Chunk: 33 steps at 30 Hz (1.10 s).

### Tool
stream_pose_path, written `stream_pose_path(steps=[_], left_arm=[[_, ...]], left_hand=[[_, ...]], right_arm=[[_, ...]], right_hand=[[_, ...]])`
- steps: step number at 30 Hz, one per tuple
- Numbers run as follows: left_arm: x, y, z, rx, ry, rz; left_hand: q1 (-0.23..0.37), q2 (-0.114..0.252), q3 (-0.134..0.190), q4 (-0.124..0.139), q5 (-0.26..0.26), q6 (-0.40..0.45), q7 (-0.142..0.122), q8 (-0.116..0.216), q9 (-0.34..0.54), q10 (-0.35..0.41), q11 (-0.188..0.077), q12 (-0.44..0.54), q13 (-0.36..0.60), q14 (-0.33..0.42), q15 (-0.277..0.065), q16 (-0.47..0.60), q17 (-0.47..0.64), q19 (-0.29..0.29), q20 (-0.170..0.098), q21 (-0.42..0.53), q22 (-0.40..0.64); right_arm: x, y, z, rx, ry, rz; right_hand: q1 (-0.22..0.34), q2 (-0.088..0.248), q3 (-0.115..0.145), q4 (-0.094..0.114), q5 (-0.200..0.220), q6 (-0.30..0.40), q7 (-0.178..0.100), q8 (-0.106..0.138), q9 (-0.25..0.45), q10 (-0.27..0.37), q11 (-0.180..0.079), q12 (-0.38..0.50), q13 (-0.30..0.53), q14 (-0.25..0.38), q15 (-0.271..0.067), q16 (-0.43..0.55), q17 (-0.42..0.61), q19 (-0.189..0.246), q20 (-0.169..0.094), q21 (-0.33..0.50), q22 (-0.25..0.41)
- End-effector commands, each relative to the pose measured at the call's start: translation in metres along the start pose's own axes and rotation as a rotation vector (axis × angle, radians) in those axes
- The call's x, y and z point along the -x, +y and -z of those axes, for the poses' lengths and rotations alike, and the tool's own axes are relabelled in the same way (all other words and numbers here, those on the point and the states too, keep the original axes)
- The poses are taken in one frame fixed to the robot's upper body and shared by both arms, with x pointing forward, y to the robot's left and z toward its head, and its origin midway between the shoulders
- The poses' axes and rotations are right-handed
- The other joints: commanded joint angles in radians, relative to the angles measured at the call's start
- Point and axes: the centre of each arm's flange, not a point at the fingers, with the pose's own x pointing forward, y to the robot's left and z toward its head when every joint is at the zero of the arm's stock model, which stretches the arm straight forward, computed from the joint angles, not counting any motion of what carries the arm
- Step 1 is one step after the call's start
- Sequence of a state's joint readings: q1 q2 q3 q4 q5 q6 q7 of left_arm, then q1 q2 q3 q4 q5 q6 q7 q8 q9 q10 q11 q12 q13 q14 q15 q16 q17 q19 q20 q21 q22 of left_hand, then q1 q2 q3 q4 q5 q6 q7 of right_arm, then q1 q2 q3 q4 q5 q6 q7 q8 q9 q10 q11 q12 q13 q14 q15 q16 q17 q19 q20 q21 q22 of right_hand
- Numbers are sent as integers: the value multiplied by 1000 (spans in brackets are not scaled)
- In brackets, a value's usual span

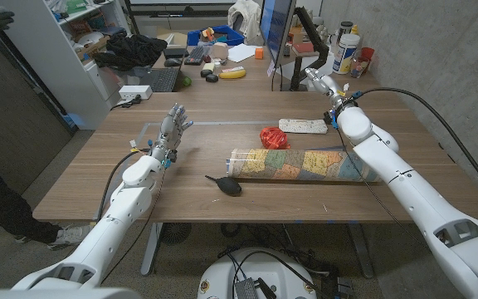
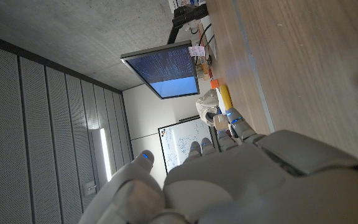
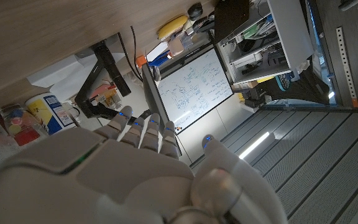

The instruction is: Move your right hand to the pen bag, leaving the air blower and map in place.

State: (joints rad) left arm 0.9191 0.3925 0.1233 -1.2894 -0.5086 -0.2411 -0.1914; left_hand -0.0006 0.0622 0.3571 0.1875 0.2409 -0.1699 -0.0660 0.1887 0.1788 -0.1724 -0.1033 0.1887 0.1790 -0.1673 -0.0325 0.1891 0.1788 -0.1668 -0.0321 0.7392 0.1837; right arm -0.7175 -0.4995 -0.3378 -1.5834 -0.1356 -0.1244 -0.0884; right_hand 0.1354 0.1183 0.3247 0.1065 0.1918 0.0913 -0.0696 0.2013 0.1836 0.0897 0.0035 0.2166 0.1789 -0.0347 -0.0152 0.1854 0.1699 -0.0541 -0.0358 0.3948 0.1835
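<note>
We see the white, elongated pen bag (image 1: pixel 308 126) lying flat; right hand (image 1: pixel 320 83) beyond it, fingers open, empty.

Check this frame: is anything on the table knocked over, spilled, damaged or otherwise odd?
Nothing stands out. The rolled map lies on its side, with the black air blower in front of it, the red item and white pen bag behind. Nothing spilled. Both hands, left and right, hold nothing.

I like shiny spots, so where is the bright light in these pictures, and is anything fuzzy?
Right wrist view: a ceiling light strip glows bright, and the right hand looks soft up close. Left wrist view: another light strip glows. Head view: evenly lit and sharp.
</note>
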Motion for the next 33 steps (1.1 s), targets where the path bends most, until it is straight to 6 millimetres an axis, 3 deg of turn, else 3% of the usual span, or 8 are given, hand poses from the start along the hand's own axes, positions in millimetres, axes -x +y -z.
stream_pose_path(steps=[1,33], left_arm=[[4,-2,0,-3,2,-3],[3,-1,2,-3,11,-2]], left_hand=[[7,106,-7,1,8,-60,1,4,5,-41,4,5,2,-75,-30,6,2,-124,-55,-2,2],[7,107,-10,1,10,-56,1,3,5,-39,3,5,2,-74,-29,5,2,-122,-54,-6,2]], right_arm=[[-5,-2,-11,73,-12,-23],[-18,-3,-29,284,4,-58]], right_hand=[[6,54,10,0,-4,12,1,3,3,14,0,10,3,9,2,7,3,9,-24,0,6],[43,58,37,-16,-7,36,-6,3,3,48,-17,15,3,33,-13,5,1,30,-29,-1,5]])
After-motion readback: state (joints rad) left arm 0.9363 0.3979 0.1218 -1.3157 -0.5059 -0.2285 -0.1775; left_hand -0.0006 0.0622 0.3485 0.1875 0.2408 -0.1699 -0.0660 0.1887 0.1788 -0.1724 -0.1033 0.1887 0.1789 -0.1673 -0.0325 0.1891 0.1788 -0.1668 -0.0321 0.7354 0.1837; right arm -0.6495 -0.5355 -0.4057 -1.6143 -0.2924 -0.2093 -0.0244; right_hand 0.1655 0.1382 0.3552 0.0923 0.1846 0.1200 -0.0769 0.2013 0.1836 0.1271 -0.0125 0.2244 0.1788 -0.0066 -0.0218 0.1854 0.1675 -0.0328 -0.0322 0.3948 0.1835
